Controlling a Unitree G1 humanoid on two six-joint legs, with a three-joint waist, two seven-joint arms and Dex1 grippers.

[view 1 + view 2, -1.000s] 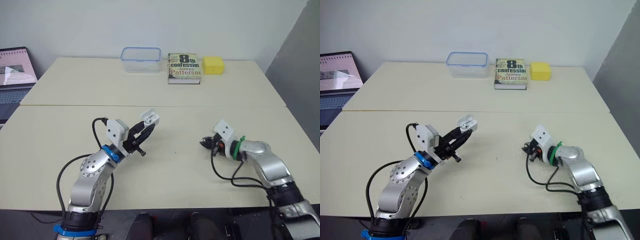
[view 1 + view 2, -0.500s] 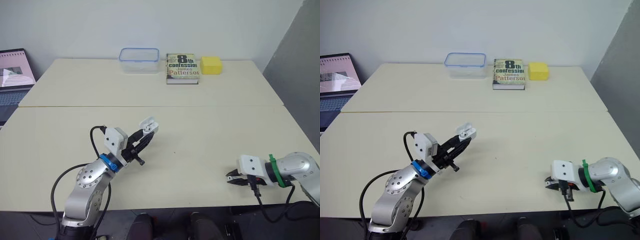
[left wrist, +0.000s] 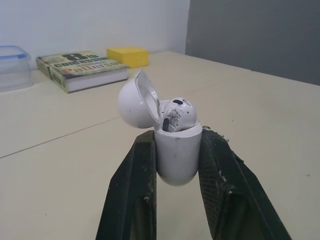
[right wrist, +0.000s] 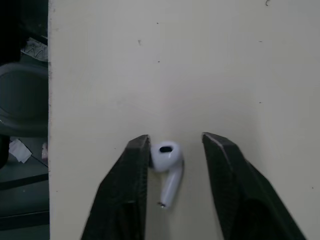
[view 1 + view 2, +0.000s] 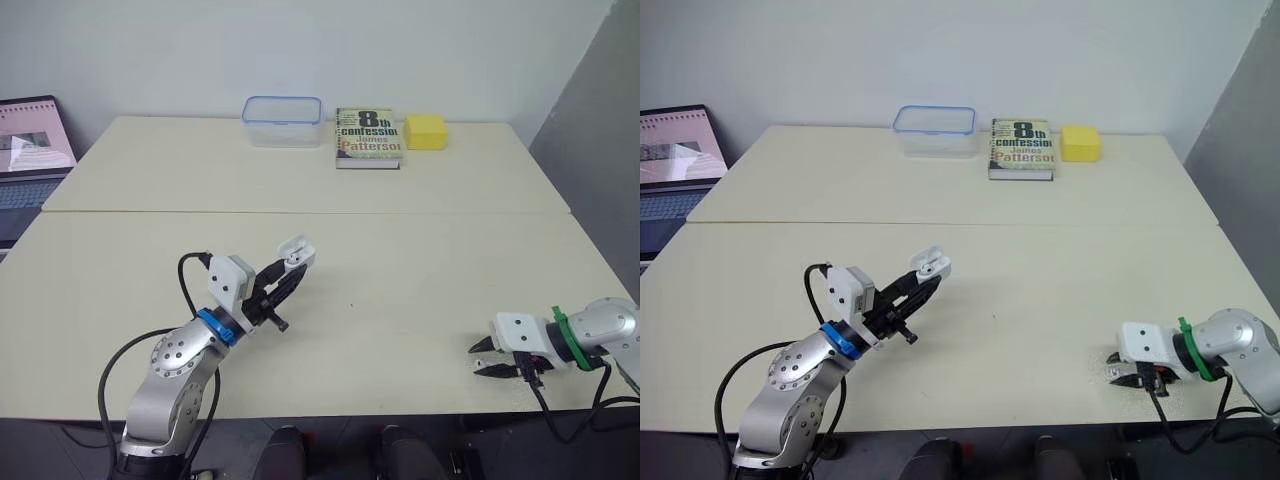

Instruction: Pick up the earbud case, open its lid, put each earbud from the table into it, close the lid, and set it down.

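Note:
My left gripper (image 5: 287, 270) is shut on the white earbud case (image 5: 295, 249) and holds it above the left part of the table. In the left wrist view the case (image 3: 176, 155) stands upright between the fingers. Its lid (image 3: 135, 102) is tipped open, and one earbud (image 3: 178, 113) sits in it. My right gripper (image 5: 481, 358) is open, low over the table near the front right edge. In the right wrist view a white earbud (image 4: 167, 162) lies on the table between the two fingers (image 4: 131, 170), touching one of them.
At the back of the table stand a clear plastic box (image 5: 282, 119), a book (image 5: 368, 135) and a yellow block (image 5: 425, 130). A laptop (image 5: 28, 150) is at the far left. The table's front edge (image 4: 49, 150) runs close beside the earbud.
My right arm has swung from the middle of the table to the front right edge and settled around the earbud. The left gripper, still holding the case, has sunk slightly.

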